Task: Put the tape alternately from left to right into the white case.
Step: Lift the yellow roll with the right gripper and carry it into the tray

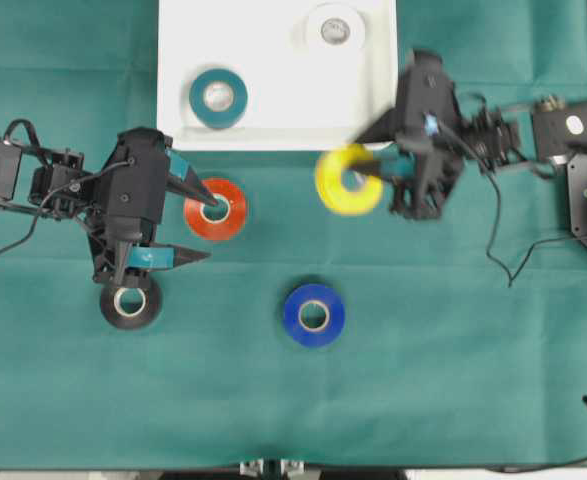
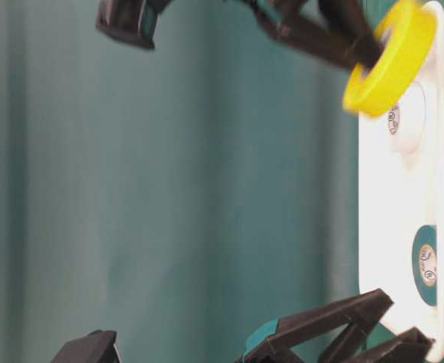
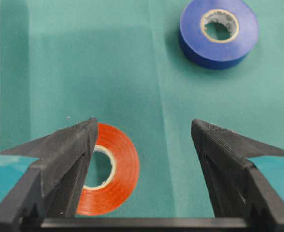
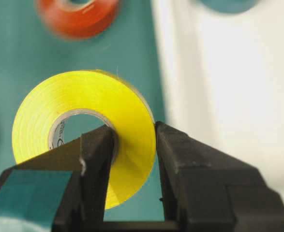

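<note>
Tape time for the right pincer (image 4: 134,145): it pinches the yellow roll (image 1: 348,180) by its wall, one finger in the hole, one outside, and holds it in the air just beside the white case (image 1: 273,40). Teal (image 1: 218,97) and white (image 1: 333,30) rolls already lie inside. Next, I think, yellow must go over the rim and down. The left pincer (image 3: 144,140) is spread wide above the red-orange roll (image 3: 110,169).

The left hand (image 1: 191,222) hangs low over the green-covered bench (image 1: 453,380), its two black fingers spread wide and gripping nothing. The right hand (image 1: 358,170) is clamped on the wall of a yellow tape roll (image 1: 347,181), one finger inside the core, held clear of the bench.
</note>
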Available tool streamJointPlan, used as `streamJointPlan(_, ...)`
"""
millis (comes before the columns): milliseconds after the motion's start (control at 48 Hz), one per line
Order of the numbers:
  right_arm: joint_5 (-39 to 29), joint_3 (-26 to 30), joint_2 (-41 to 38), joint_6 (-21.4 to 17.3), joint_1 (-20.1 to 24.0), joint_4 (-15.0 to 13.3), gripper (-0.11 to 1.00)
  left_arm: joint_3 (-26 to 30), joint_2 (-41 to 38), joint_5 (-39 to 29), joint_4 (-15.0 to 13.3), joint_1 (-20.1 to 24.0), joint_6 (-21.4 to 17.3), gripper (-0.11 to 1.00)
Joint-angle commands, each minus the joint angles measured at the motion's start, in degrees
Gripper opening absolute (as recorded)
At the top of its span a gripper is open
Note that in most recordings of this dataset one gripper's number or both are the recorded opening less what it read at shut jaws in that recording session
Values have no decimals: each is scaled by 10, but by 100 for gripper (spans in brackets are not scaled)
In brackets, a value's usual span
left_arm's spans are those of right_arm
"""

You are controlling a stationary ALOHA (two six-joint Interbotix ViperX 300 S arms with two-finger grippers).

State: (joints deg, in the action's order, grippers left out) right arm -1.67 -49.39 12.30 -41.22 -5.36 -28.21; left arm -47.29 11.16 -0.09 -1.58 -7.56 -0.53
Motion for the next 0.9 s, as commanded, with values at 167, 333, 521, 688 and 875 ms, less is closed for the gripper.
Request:
streamJointPlan(167, 33, 75, -70, 1, -62, -54, 30, 14, 7, 3, -1, -2, -1, 93)
streamJointPlan(333, 35, 120, -133, 1, -98, -78, 30, 14, 7, 3, -1, -2, -1, 93)
streamJointPlan(521, 35, 155, -184, 1, -128, -83, 30, 14, 7, 4, -1, -2, -1, 93)
streamJointPlan(688, 35, 171, -212, 1, -145, -83, 30, 13, 7, 3, -1, -2, -1, 93)
streamJointPlan(875, 33, 170, -217, 0, -146, -83, 30, 11, 7, 3, -1, -2, -1, 93)
